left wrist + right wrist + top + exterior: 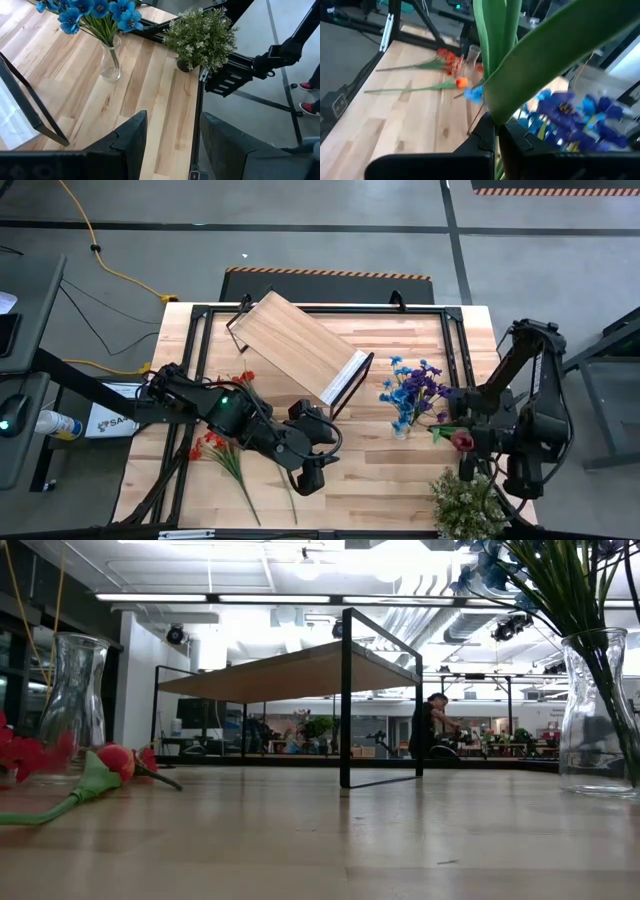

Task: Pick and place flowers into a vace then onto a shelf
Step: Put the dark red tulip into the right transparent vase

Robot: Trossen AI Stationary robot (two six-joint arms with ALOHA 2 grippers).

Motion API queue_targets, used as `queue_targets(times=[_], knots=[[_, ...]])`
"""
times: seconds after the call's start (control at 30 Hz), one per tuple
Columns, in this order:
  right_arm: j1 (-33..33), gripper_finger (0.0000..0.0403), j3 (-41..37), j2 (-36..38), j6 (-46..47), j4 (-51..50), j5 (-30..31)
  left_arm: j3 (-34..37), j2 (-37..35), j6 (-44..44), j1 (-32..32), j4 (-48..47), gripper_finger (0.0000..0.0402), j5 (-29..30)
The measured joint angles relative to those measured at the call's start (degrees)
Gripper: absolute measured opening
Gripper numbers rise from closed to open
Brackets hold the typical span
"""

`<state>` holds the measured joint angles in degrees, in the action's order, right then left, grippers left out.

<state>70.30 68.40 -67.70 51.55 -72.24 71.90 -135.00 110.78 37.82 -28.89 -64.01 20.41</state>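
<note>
While left fingers [172, 142] gape empty | right fingers [495, 131] pinch rose stem [496, 45]

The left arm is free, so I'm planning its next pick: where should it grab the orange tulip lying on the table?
Grip the orange tulip mid-stem, coming straight down from above. It lies flat on the table, with a long thin stem clear of the red sprays, so fingers can straddle it crosswise. Avoid the bloom. The left end effector is open and empty nearby.

Rose [462, 441] stem hides right claw [497, 131] tips; bushy plant [467, 502] cut off.
</note>
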Motion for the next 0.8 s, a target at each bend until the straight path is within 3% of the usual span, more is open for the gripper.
queue_targets(times=[0.43, 0.8], knots=[[-1.1, 0.0000, -0.1, -0.6, 1.9, -0.5, -2.0, 0.0, 0.0, 0.0, 0.0, 0.0, 0.0218, 0.1], [-4.5, 0.0000, -9.8, -0.5, 2.2, 7.4, -2.2, 0.0, 0.0, 0.1, 0.0, 0.0, 0.0218, 0.3]])
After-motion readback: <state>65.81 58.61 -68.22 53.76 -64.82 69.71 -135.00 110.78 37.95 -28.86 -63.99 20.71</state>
